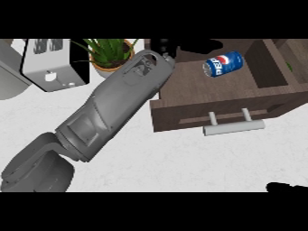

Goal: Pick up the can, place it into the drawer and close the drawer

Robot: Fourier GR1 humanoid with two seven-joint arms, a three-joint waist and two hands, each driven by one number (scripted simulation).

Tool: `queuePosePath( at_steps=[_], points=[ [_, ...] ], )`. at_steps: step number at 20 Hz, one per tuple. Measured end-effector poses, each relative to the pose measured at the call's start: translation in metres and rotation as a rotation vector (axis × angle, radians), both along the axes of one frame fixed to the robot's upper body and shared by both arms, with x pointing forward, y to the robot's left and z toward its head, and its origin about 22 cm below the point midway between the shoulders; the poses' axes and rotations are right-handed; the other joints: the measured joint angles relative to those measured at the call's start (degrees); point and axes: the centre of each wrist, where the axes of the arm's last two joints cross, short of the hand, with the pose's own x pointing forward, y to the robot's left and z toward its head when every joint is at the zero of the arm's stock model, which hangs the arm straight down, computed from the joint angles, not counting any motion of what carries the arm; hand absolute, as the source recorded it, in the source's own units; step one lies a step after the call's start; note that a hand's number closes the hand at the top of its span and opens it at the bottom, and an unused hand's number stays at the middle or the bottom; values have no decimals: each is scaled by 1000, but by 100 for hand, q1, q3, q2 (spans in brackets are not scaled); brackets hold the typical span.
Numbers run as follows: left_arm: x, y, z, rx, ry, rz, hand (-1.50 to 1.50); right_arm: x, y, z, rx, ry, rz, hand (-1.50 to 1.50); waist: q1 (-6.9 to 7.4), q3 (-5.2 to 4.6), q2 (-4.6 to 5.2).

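While the blue can (223, 63) lies on its side inside the open drawer (183, 106), the left forearm (113, 108) stretches diagonally across the white counter (183, 158) from the lower left up toward the drawer's back left corner. Only a little of the left hand (161, 46) shows, black, at the top of that forearm by the drawer's rear edge; whether its fingers are wide, narrow or curled cannot be told. It is apart from the can and holds nothing that can be seen.

Around the arm stand several things. A potted plant (109, 53) with green leaves sits just beside the forearm's upper end, partly behind it. Left of the plant stands a toaster (53, 63), white with a black side, and further left a pale grey appliance (6, 67) runs out of view.

Dark brown wood makes up the drawer, which is pulled out over the counter, with a light bar handle (235, 127) on its front panel. At the right, a wooden side wall bounds the single compartment holding the can. The can rests toward the back of the compartment, near that side wall.

At the lower right edge a black shape, the right hand (293, 187), barely shows; its fingers cannot be made out.
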Motion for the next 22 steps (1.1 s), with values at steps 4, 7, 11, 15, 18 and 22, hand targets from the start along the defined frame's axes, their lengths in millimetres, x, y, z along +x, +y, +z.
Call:
queuePosePath(
  at_steps=[4, 7, 11, 15, 18, 22],
  points=[
    [-3, -6, 9, -42, -10, -6, -150, 3, 9, 4, -100, -38, 2, -150, 75, -1, -21],
    [-5, -8, 10, -63, -28, 1, -150, 8, 14, 6, -200, -51, -16, -150, 141, -2, -32],
    [-5, -10, 16, -70, -43, -2, -150, 18, 16, 5, -353, -55, -52, -150, 292, -4, -58],
    [-6, -12, 17, -69, -48, -1, -150, 28, 26, -6, -501, -37, -87, -150, 433, -5, -91],
    [-7, -13, 20, -72, -46, -6, -150, 42, 36, -15, -599, -20, -99, -150, 534, -6, -112],
    [-7, -14, 29, -77, -39, -4, -150, 60, 45, -37, -711, 15, -127, -150, 638, -7, -134]
  ],
)
